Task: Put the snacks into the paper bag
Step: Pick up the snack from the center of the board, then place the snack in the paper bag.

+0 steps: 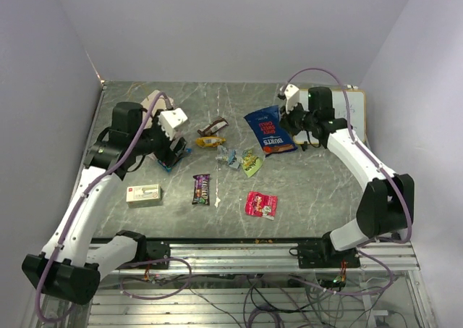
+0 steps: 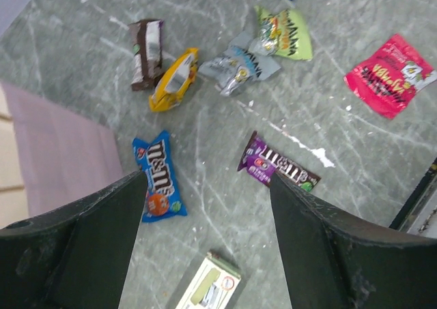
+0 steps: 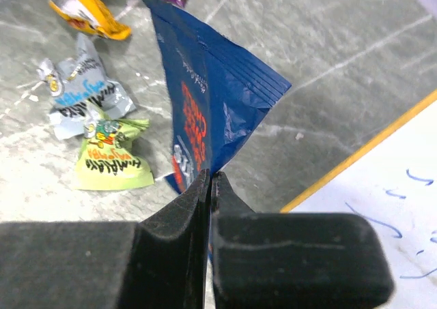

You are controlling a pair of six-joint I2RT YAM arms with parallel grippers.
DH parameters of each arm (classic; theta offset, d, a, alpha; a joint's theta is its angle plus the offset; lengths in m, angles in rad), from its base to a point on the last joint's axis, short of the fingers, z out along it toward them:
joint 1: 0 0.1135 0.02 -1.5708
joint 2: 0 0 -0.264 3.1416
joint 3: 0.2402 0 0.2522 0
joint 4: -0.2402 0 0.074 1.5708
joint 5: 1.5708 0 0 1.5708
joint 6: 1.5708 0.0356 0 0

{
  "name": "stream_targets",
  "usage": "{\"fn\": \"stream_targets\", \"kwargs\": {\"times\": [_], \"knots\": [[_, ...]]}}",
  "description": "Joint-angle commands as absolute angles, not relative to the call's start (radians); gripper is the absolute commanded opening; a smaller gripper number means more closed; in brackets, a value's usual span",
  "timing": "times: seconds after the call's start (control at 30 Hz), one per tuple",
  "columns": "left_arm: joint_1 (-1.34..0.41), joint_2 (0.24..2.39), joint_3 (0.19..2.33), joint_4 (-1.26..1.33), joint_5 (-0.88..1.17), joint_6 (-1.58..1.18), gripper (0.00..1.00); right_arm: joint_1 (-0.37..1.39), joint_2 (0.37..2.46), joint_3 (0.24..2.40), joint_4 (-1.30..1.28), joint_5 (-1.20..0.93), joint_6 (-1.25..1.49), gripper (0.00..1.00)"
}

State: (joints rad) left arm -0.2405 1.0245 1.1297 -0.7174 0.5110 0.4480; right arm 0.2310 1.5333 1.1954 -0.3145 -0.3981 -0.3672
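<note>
My right gripper (image 3: 210, 176) is shut on the edge of the larger dark blue packet (image 3: 212, 104), which also shows in the top view (image 1: 271, 129) at the back middle of the table. My left gripper (image 2: 208, 186) is open and empty above the table, with a blue packet (image 2: 158, 179) just inside its left finger. The pinkish-mauve paper bag (image 2: 61, 152) is at its left. Brown (image 1: 212, 129), yellow (image 1: 210, 142), silver (image 1: 226, 156), green (image 1: 251, 161), purple (image 1: 201, 189) and red-pink (image 1: 260, 204) snacks lie loose in the middle of the table.
A pale beige box (image 1: 143, 194) lies near the front left, below my left gripper (image 1: 172, 156). A yellow-framed whiteboard (image 1: 356, 118) lies at the back right, under my right arm. Walls close in the table on three sides.
</note>
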Motion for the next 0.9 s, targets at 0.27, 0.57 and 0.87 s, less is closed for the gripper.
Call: {"fn": "stream_targets", "kwargs": {"times": [0.27, 0.57, 0.87], "knots": [[-0.461, 1.237, 1.303, -0.581, 0.509, 0.402, 0.84, 0.229, 1.338, 1.101, -0.192, -0.626, -0.416, 0.0], [-0.559, 1.428, 1.399, -0.485, 0.559, 0.365, 0.85, 0.231, 1.248, 1.043, -0.193, -0.825, -0.427, 0.0], [-0.579, 1.563, 1.454, -0.413, 0.618, 0.286, 0.66, 0.231, 1.21, 1.009, -0.162, -0.875, -0.397, 0.0]]}}
